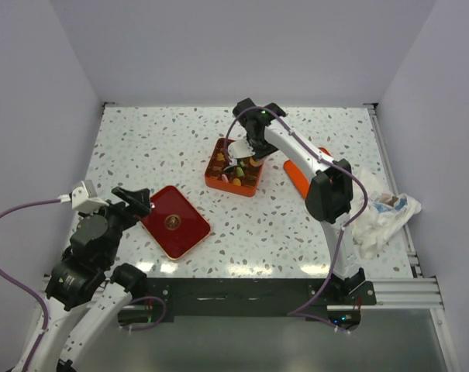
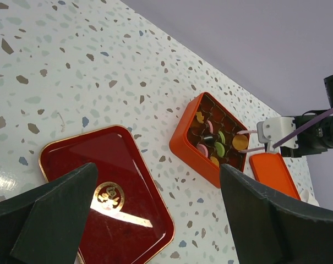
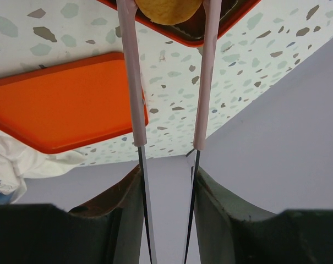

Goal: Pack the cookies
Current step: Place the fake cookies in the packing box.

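An orange box (image 1: 232,186) with dark compartments holds several cookies (image 2: 219,146) in pink, green and yellow; it also shows in the left wrist view (image 2: 192,149). My right gripper (image 1: 247,146) has pink-tipped tongs (image 3: 134,82), seen close in the right wrist view (image 3: 166,181). The tongs are open around a yellow-orange cookie (image 3: 167,10) in the box's right side, also seen in the left wrist view (image 2: 240,142). My left gripper (image 1: 133,203) is open and empty, high over a dark red tray (image 1: 174,221), with the tray's gold emblem between its fingers (image 2: 158,184).
A flat orange lid (image 1: 300,174) lies just right of the box and shows in the right wrist view (image 3: 61,104). A crumpled white bag (image 1: 381,217) lies at the table's right edge. White walls enclose the speckled table on three sides.
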`<state>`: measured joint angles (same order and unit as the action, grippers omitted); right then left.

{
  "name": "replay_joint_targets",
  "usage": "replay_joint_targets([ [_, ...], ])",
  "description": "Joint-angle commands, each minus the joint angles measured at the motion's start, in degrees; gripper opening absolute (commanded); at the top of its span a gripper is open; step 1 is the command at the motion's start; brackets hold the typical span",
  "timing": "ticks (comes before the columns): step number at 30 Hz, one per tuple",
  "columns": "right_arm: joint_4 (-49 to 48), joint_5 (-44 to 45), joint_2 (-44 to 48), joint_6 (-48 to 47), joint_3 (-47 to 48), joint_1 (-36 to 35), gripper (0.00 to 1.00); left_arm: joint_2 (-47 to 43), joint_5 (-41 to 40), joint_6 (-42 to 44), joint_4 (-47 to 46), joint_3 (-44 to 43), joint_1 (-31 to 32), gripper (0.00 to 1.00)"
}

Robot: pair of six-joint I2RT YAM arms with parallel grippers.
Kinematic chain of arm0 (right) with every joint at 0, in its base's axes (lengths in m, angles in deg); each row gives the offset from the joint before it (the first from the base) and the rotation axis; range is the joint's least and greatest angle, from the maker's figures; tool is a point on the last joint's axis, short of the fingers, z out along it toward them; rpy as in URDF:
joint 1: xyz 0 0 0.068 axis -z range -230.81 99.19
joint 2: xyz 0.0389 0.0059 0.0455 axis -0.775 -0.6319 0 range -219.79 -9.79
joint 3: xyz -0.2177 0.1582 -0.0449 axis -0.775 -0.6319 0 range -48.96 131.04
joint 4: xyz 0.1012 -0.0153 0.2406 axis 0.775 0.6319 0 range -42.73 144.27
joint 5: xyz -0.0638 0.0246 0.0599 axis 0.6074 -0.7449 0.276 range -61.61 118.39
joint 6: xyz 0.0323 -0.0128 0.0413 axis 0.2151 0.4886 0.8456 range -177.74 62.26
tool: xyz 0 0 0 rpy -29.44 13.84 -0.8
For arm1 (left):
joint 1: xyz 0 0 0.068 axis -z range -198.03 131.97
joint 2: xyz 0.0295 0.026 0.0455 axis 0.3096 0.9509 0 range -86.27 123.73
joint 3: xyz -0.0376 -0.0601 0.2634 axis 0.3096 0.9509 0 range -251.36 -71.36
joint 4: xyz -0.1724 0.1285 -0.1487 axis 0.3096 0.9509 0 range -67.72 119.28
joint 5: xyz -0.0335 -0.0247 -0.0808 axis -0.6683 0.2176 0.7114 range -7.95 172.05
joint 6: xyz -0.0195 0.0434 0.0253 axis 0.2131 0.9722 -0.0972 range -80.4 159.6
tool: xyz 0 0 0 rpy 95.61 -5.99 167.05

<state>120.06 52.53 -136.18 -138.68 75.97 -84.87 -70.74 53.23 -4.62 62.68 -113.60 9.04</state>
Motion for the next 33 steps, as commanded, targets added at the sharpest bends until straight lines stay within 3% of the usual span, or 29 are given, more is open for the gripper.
replay_joint_targets([
  [1, 1.3, 3.1, 0.4, -1.9, 2.7, -0.2, 0.4, -0.5, -1.3, -0.9, -0.3, 0.5, 0.0, 0.98],
  [17, 2.3, 0.9, 0.3, -1.1, 5.5, -0.1, 0.39, -0.8, -1.4, -0.9, 0.0, 0.3, 0.0, 0.98],
  [21, 5.7, -2.7, 0.0, 2.6, 9.7, 0.0, 0.33, -0.4, -1.2, -0.9, -0.4, 0.4, 0.1, 0.98],
  [27, 6.4, -7.7, 3.0, 9.2, 8.5, 0.5, 0.28, 1.7, -0.3, 0.1, -1.6, -0.1, 0.0, 0.98],
  [33, 10.3, -20.5, 4.1, 21.3, 12.2, 2.4, 0.2, 4.0, 2.6, 0.6, -3.5, 0.2, 0.0, 0.98],
])
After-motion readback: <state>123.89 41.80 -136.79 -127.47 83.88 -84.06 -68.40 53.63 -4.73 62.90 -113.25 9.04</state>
